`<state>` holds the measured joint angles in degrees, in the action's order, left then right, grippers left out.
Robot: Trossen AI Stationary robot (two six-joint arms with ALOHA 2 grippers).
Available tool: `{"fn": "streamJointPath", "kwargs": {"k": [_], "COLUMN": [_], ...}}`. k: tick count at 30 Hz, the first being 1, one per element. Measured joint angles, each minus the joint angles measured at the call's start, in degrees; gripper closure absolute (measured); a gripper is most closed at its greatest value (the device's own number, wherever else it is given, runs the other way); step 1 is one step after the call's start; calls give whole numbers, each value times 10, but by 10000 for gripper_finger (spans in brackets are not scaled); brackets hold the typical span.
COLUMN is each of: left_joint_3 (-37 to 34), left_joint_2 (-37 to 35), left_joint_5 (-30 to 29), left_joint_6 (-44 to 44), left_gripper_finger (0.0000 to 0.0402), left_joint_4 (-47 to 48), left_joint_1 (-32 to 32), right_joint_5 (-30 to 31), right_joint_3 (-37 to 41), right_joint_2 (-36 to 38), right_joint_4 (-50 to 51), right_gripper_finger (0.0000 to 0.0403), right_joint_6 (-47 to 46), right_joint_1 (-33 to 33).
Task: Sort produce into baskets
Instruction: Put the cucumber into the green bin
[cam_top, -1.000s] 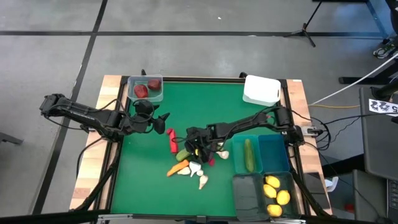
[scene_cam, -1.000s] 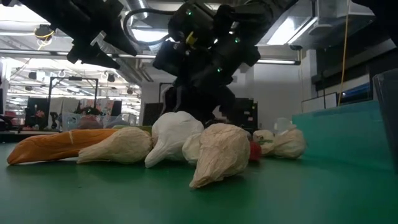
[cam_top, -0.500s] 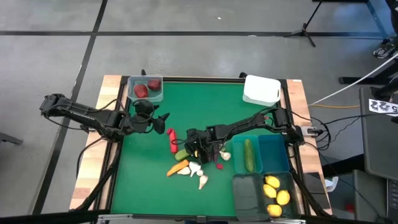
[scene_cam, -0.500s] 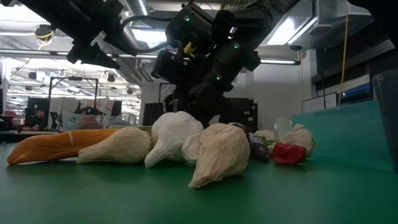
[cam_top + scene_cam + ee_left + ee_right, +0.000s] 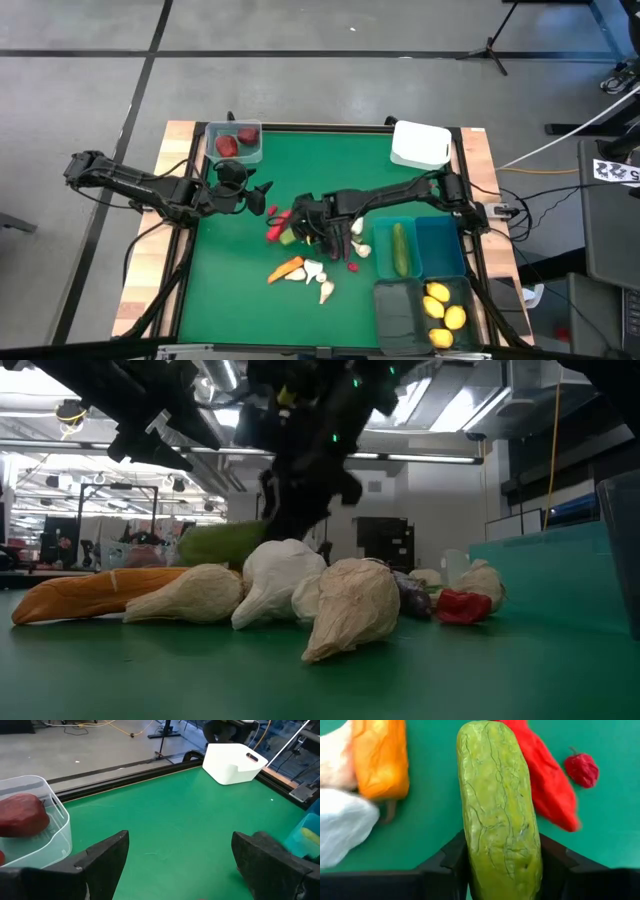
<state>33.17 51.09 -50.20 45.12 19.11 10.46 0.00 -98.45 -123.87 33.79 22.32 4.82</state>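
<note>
While a green toy cucumber (image 5: 499, 805) is clamped in the right gripper (image 5: 305, 222) at centre frame, garlic, carrot and peppers remain unsorted; the left gripper (image 5: 177, 865), centre-left, is held apart.

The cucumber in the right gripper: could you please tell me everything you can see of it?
The cucumber is a green toy with a matte, cracked, veined skin and rounded ends. The right gripper is shut on it, one dark finger pressing each side near one end. It hangs lifted off the green table, above the red pepper and the produce pile.
</note>
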Motion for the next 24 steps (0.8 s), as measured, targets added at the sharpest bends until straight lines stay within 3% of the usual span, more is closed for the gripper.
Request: {"fn": "streamJointPath", "kwargs": {"k": [6,13,19,24], "left_joint_3": [0,12,9,-12], "left_joint_2": [-6,-93,-174,-195], "left_joint_5": [-11,76,110,112], "left_joint_6": [8,47,60,76], "left_gripper_finger": [57,57,57,57], "left_joint_4": [14,144,223,222], "left_joint_1": [-18,-103,-141,-138], "right_joint_5": [26,30,41,76], "right_joint_3": [-22,-16,35,124], "right_joint_2": [46,138,256,378], "right_joint_4": [160,301,384,377], "right_gripper_finger": [244,242,240,236], "right_joint_6": [21,-27,-137,-226], "right_joint_1": [0,0,5,47]}}
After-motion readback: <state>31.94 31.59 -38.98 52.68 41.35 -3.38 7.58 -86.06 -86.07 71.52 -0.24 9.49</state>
